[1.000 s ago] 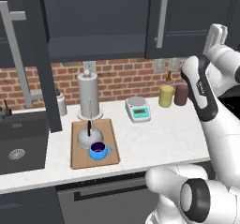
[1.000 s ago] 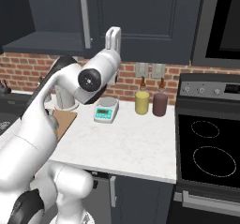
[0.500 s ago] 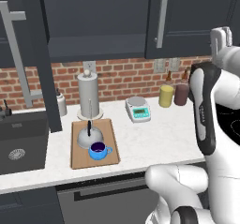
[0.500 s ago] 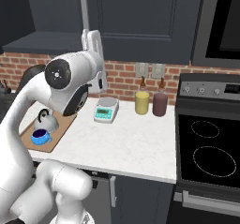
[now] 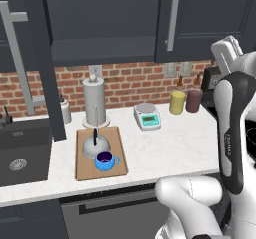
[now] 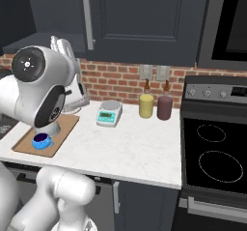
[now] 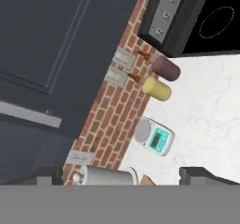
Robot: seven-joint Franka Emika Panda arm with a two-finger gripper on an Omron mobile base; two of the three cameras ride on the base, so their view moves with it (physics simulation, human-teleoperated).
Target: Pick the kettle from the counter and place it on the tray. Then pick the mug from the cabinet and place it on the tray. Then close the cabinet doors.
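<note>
From the left base view, a white counter [image 5: 165,143] runs under a brick wall and dark upper cabinet [image 5: 100,23]. One of the cabinet doors [image 5: 42,58] stands swung out at the left; the one at the right [image 5: 200,18] is shut. The tray [image 5: 100,153] lies left of centre, bearing the kettle [image 5: 95,145] and, just in front of it, the blue mug [image 5: 105,161]. A paper-towel cylinder [image 5: 95,103] stands behind the tray, a scale [image 5: 148,117] to its right.

From the right base view, the mug [image 6: 42,141] sits on the tray [image 6: 21,145] at far left; a yellow jar [image 6: 146,106] and maroon jar [image 6: 164,108] stand near the stove [image 6: 217,152].

In the hand view, the gripper [image 7: 126,176] has its tips set wide apart, holding nothing, facing the shut door [image 7: 51,45] and the scale [image 7: 154,137].
</note>
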